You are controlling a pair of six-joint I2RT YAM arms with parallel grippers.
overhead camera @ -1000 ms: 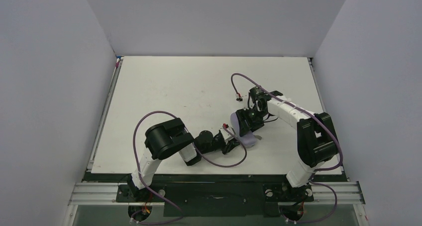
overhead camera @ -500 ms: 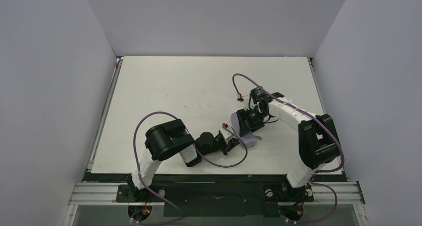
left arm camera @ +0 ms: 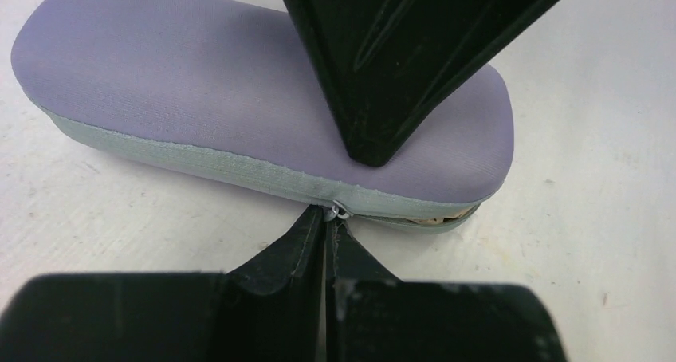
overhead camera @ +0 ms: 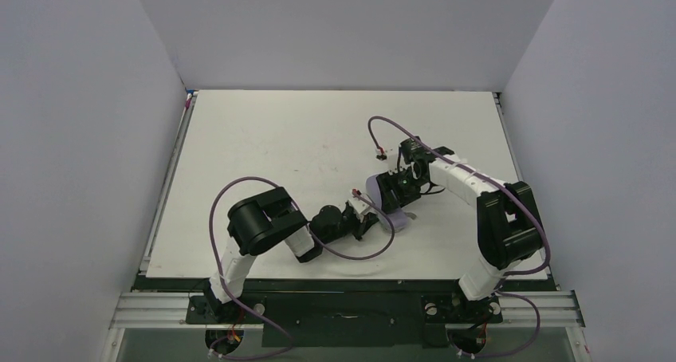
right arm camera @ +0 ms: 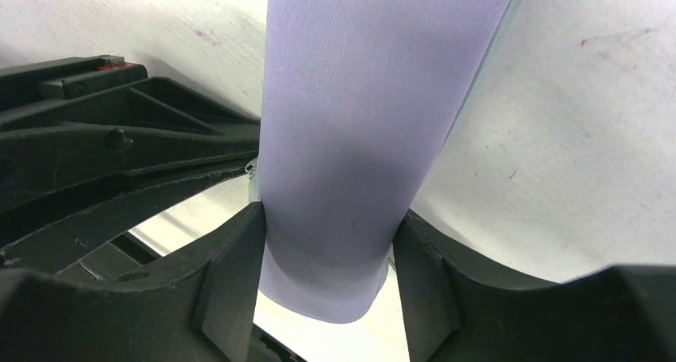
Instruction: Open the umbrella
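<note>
table [overhead camera: 279, 139]: white, one; we count two arms [overhead camera: 259, 222] at its near edge.
case [left arm camera: 199, 83]: one, lavender, lying right of centre, near.
right gripper [right arm camera: 327, 250]: clamped across the case.
left gripper [left arm camera: 327, 226]: pinched together on the zip pull [left arm camera: 338, 211].
umbrella [left arm camera: 434, 216]: one; we see only a tan sliver in the case's zip gap.

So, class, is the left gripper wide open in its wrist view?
No, the left gripper pinches the zipper pull of the lavender case, jaws pressed together.

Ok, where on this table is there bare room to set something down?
Free: far half of the table to the back wall, and its near-left corner. Crowded: near centre, where left pincer and right pincer meet on the lavender case.
</note>
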